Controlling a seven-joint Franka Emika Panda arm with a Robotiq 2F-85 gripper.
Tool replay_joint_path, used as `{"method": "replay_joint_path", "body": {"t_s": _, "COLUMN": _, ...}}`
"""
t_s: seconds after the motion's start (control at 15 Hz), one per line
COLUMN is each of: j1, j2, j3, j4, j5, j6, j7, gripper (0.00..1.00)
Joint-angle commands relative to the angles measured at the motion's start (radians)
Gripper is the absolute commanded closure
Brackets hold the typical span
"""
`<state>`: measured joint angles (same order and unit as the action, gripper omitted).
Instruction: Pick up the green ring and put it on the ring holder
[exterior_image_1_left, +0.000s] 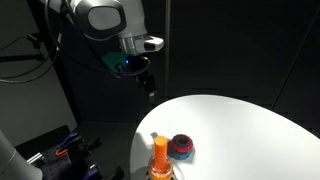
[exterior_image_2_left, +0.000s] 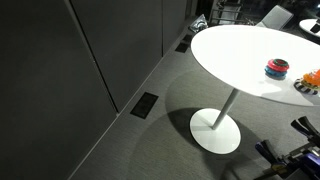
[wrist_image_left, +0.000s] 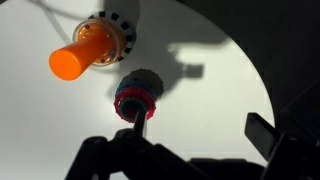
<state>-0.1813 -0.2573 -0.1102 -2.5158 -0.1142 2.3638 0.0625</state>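
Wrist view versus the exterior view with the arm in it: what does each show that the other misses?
Only the wrist view: the ring holder seen from above, with its base's rim, and shadows on the table. Only the exterior view: the arm, the gripper hanging well above the tabletop, and a greenish patch beside it, too small to identify. Both: the holder, the red-and-blue ring stack, the table and the gripper.

White, rounded arm (exterior_image_1_left: 100, 15) — black, blocky hand (exterior_image_1_left: 148, 86).
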Motion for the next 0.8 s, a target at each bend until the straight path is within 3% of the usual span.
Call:
{"method": "replay_joint_path", "body": {"t_s": 0.0, "j1": -0.013, "j2": 0.049, "j3": -0.006, "j4": 0.028, "j5": -0.010, "j6": 0.070, "j7": 0.065, "gripper": 0.00}}
{"method": "replay_joint_path", "body": {"t_s": 0.33, "j1": -0.031, "j2": 0.156, "j3": -0.012, "j4": 0.078, "j5": -0.027, "j6": 0.193, "j7": 0.138, "gripper": 0.00}}
{"method": "replay_joint_path", "body": {"t_s": 0.73, "j1": -0.034, "j2": 0.324, "j3": -0.055, "j4": 0.196, "j5": -0.028, "j6": 0.218, "j7": 0.173, "gripper": 0.00}}
